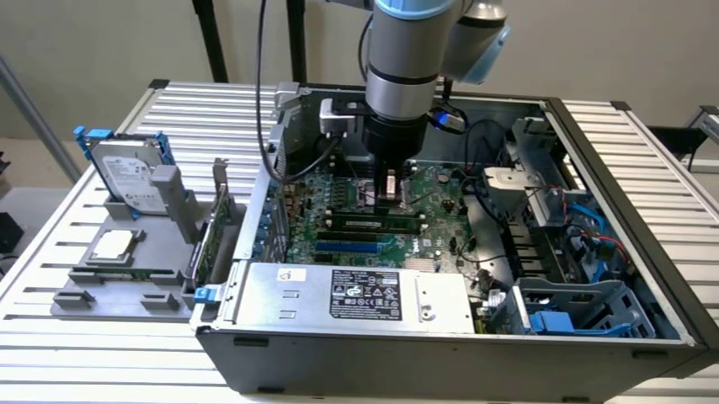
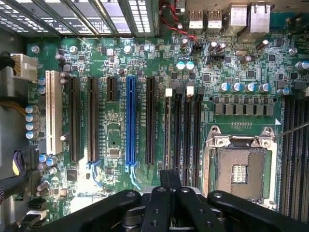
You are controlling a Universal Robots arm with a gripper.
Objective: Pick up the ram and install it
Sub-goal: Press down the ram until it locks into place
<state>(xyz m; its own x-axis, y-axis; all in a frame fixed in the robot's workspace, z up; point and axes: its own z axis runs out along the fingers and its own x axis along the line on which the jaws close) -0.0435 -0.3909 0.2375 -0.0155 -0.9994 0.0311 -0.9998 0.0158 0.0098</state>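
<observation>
End effector (image 2: 170, 186), clenched and holding nothing visible, hangs inside the computer case (image 1: 450, 353) just above the motherboard's (image 2: 120, 53) black memory slots (image 2: 183, 130).

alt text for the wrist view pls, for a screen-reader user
The shut gripper hangs over a green motherboard inside an open computer case, its fingertips above the row of narrow black memory slots. Beside these slots are an empty CPU socket and expansion slots, one blue and one white.
</observation>
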